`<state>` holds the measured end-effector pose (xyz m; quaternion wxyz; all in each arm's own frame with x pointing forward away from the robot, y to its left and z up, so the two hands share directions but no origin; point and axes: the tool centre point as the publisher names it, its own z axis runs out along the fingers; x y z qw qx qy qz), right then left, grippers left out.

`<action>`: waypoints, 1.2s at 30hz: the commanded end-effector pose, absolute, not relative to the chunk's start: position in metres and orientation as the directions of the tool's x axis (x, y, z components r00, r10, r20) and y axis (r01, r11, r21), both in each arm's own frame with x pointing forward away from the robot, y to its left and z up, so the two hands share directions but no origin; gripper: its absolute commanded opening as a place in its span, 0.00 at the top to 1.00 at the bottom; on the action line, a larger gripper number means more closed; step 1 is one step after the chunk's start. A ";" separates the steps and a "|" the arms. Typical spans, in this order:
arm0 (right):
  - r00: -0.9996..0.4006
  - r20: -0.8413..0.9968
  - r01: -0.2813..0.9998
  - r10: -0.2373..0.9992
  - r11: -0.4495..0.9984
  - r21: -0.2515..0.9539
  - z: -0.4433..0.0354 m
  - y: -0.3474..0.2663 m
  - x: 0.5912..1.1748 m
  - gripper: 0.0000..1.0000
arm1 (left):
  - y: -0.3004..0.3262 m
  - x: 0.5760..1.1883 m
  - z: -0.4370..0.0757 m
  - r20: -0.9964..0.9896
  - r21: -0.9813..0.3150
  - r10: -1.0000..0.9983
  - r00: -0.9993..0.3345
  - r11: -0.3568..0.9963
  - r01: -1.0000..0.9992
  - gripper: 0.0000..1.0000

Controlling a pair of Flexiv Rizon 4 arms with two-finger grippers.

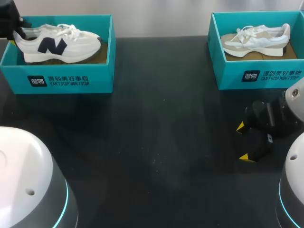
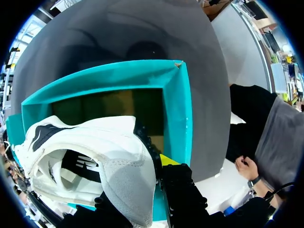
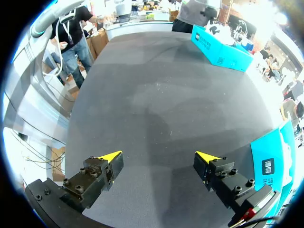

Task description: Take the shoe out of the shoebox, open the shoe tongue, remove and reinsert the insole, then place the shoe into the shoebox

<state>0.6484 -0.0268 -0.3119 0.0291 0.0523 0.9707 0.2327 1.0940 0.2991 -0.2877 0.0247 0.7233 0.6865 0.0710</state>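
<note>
L pincer (image 1: 14,26) at 10 o'clock looks clamped on the heel of the white shoe (image 1: 59,43), which is inside the teal shoebox (image 1: 57,80). R pincer (image 1: 242,142), fingers wide apart, hovers over the worktop (image 1: 156,142) at 4 o'clock.

Black matte tabletop (image 1: 156,142), softly lit

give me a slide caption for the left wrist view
Left gripper holding the white sneaker by its heel in the teal shoebox.
</note>
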 end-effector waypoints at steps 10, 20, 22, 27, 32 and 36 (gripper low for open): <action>-0.993 -0.035 0.088 0.116 0.887 0.454 -0.312 -0.027 0.647 0.00 | 0.298 1.092 -0.307 0.095 0.102 0.993 0.064 -0.074 0.992 1.00; -0.993 -0.035 0.088 0.116 0.887 0.454 -0.312 -0.027 0.647 0.00 | 0.302 1.073 -0.312 0.092 0.089 0.992 0.091 -0.099 0.991 1.00; -0.993 -0.035 0.088 0.116 0.887 0.454 -0.312 -0.027 0.647 0.00 | 0.301 1.068 -0.315 0.095 0.084 0.991 0.098 -0.106 0.991 1.00; -0.993 -0.035 0.088 0.116 0.887 0.454 -0.312 -0.027 0.647 0.00 | 0.299 1.061 -0.320 0.101 0.074 0.989 0.109 -0.117 0.990 1.00; -0.993 -0.035 0.088 0.116 0.887 0.454 -0.312 -0.027 0.647 0.00 | 0.298 1.059 -0.325 0.108 0.061 0.989 0.103 -0.110 0.992 1.00; -0.993 -0.035 0.088 0.116 0.887 0.454 -0.312 -0.027 0.647 0.00 | 0.297 1.058 -0.326 0.108 0.054 0.989 0.101 -0.107 0.993 1.00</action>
